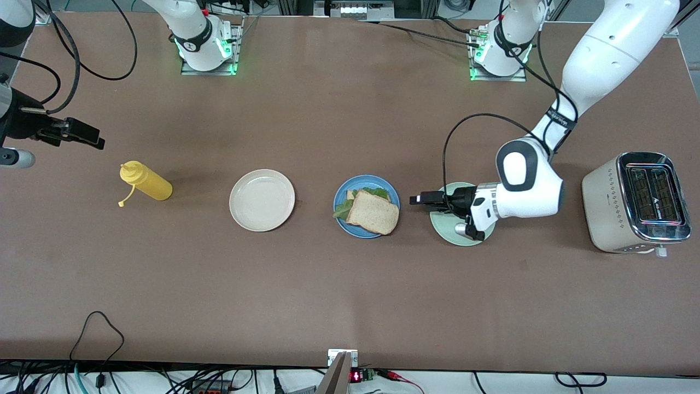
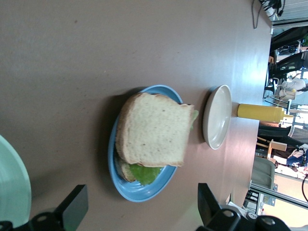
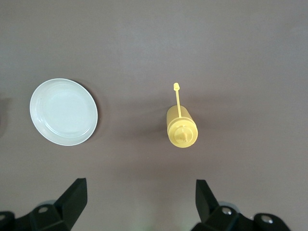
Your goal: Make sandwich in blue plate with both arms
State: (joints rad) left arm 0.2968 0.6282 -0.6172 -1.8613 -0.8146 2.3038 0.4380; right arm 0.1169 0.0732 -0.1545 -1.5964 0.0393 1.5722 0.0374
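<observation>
The sandwich (image 1: 373, 213), two tan bread slices with green lettuce between, lies on the blue plate (image 1: 342, 192) near the table's middle. It also shows in the left wrist view (image 2: 153, 130) on the blue plate (image 2: 142, 192). My left gripper (image 1: 415, 198) is open and empty, low over the table between the blue plate and the pale green plate (image 1: 456, 229), apart from the sandwich. In its wrist view the left gripper (image 2: 140, 201) points at the plate. My right gripper (image 1: 90, 137) is open and empty, high over the right arm's end of the table; its wrist view (image 3: 139, 192) looks down.
A cream-white plate (image 1: 262, 200) lies beside the blue plate toward the right arm's end, and a yellow mustard bottle (image 1: 146, 183) stands upright past it. A toaster (image 1: 637, 202) stands at the left arm's end. The cream plate (image 3: 63, 111) and bottle (image 3: 181, 130) show below the right gripper.
</observation>
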